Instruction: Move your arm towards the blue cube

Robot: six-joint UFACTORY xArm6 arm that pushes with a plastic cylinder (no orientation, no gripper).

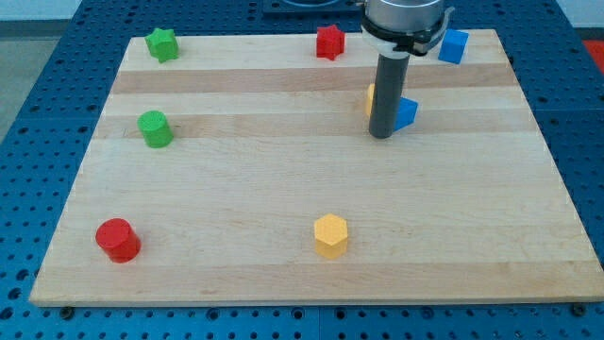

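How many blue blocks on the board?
2. One blue block sits at the view's top right corner; the other blue block is just right of my tip, partly hidden by the rod.

Wooden counter (283, 189) carries: green star (162, 43), red star (329, 42), blue cube (454, 46) along the view's top; blue block (407, 113) and partly hidden yellow block (371, 97) mid-right; green cylinder (155, 128) left; red cylinder (118, 239), yellow hexagon (331, 235) near bottom.

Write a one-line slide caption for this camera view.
My tip rests beside a partly hidden blue block, short of the blue cube.
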